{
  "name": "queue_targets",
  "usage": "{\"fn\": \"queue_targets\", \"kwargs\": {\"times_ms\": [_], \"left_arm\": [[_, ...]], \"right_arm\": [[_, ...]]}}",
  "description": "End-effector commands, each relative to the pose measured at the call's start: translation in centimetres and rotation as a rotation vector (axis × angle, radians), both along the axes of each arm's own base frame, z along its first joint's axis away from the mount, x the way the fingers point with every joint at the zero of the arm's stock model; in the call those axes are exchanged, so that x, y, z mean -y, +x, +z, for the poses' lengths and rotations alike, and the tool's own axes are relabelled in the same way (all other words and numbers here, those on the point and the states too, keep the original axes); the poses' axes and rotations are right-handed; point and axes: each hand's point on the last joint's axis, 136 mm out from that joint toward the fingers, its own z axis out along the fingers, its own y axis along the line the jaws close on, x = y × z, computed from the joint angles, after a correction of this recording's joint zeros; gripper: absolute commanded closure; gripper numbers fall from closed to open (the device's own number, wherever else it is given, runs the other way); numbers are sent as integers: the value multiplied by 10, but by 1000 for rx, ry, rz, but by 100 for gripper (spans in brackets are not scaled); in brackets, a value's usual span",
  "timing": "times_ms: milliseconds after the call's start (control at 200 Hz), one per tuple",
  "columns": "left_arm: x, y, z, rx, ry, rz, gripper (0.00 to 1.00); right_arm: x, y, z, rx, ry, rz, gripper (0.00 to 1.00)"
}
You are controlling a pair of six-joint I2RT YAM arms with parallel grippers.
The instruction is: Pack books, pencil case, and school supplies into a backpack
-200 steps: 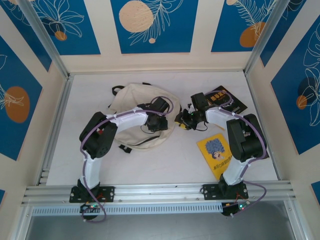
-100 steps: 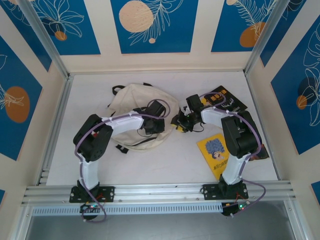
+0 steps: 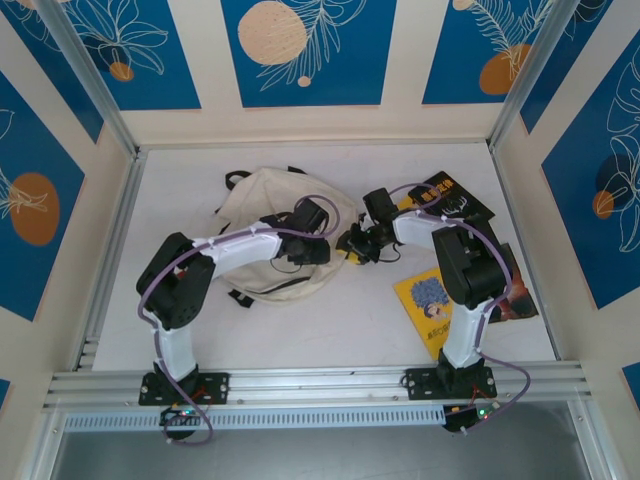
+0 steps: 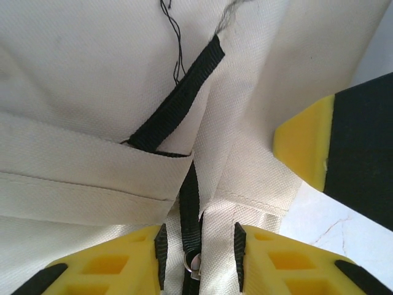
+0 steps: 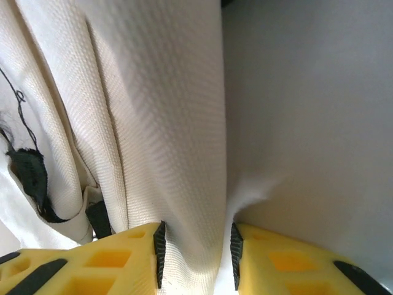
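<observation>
The cream backpack (image 3: 262,212) lies flat at the middle back of the table. My left gripper (image 3: 322,251) rests on its right edge. In the left wrist view the left gripper (image 4: 199,257) stands open around a black zipper pull strap (image 4: 190,203) with a metal ring, and its pads do not touch the strap. My right gripper (image 3: 353,244) meets the backpack's right edge from the other side. The right gripper (image 5: 196,255) is part open around a fold of the backpack's canvas (image 5: 172,153). A black book (image 3: 452,199), a yellow book (image 3: 428,306) and a dark brown book (image 3: 516,300) lie at the right.
One yellow and black finger of the right gripper (image 4: 319,144) shows close in the left wrist view, beside the backpack's edge. A black strap loop (image 3: 233,180) sticks out at the backpack's far left. Aluminium rails and walls frame the table.
The right gripper has slid left with the backpack's edge. The left gripper has shifted slightly and its jaws have come apart around the zipper pull. The dark brown book has come into view.
</observation>
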Motion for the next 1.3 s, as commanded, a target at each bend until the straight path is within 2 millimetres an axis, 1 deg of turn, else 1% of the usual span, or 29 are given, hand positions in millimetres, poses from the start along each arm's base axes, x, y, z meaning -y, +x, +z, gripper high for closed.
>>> {"fn": "queue_targets", "kwargs": {"times_ms": [0,140,195,255,420,535,595,680,810,910,1065,1175,1295], "left_arm": [[-4,7,2,3,55,15,64],[-4,9,-8,-28,83,35,65],[0,9,-12,-45,76,30,70],[3,8,-16,-62,72,27,72],[0,9,-21,-78,96,51,71],[-1,6,-27,-101,105,47,71],[-2,3,-27,-110,110,45,72],[-4,0,-20,-105,104,44,74],[-11,-5,-8,-91,102,47,73],[-14,-9,-9,-98,97,55,70],[-8,-8,-17,-120,77,65,70],[-3,-3,-19,-112,62,73,69],[7,3,-20,-107,31,66,69]], "right_arm": [[-1,-6,-5,-38,-23,3,65],[0,-7,-6,-42,-28,3,67],[0,-8,-6,-44,-28,4,67],[0,-8,-7,-46,-29,5,68],[-1,-9,-10,-52,-28,7,69],[0,-9,-10,-53,-29,5,69],[0,-10,-11,-54,-30,5,70],[0,-10,-10,-55,-30,3,70],[1,-9,-11,-55,-35,1,71],[1,-9,-11,-57,-36,-1,73],[1,-10,-15,-70,-43,-6,79],[1,-12,-16,-77,-47,-3,81],[2,-12,-17,-74,-49,-2,82]]}}
